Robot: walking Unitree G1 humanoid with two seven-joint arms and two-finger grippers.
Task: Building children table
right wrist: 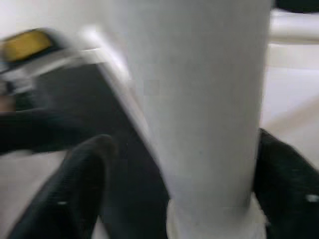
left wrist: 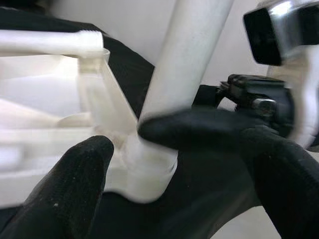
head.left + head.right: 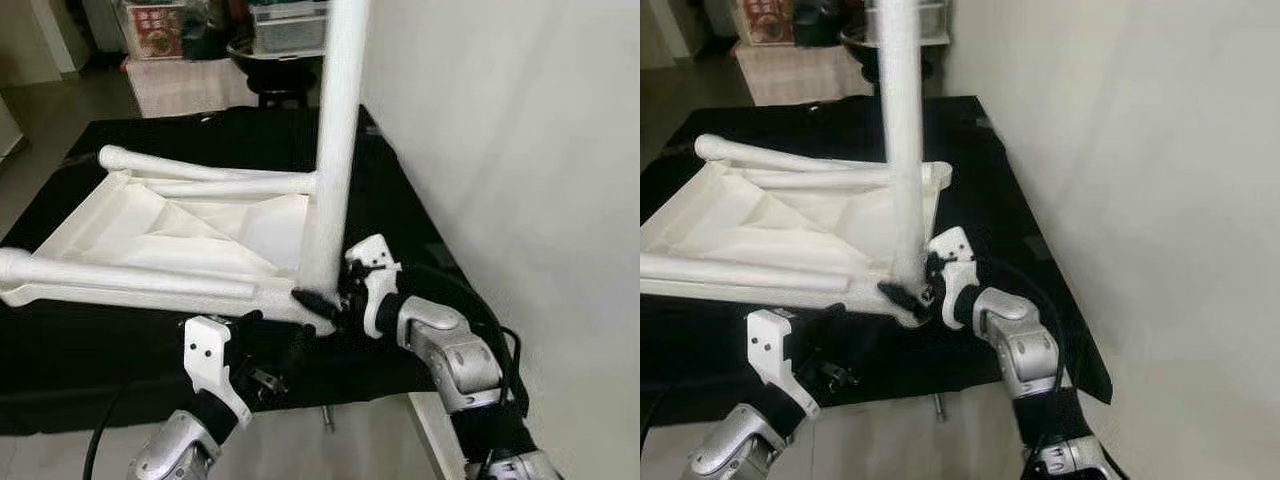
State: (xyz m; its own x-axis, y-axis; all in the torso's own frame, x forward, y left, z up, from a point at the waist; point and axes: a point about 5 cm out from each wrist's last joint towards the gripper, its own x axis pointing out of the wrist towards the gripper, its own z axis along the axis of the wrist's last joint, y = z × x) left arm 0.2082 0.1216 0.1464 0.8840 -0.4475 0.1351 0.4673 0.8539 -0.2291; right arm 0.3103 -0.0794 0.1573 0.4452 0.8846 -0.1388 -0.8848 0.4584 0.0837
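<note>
The upright white leg (image 3: pixel 335 140) is running out of the head view at twelve o'clock, so its upper end is cut off, and the right wrist view is blurring into little more than a pale column. The upside-down white table (image 3: pixel 180 235) is lying on a black cloth (image 3: pixel 90 340) at the centre of the head view, with three other legs (image 3: pixel 120 272) lying flat across it toward nine o'clock. The upright leg is standing in the table's corner socket (image 2: pixel 149 167) at about five o'clock of the tabletop. The right gripper (image 3: pixel 322 305) is open around the base of this leg, one finger on each side of it. The left gripper (image 3: pixel 255 335), at seven o'clock, is sitting just below the table edge with its fingers (image 2: pixel 75 184) spread apart, holding nothing. A white wall (image 3: pixel 520 150) is filling the three o'clock side.
</note>
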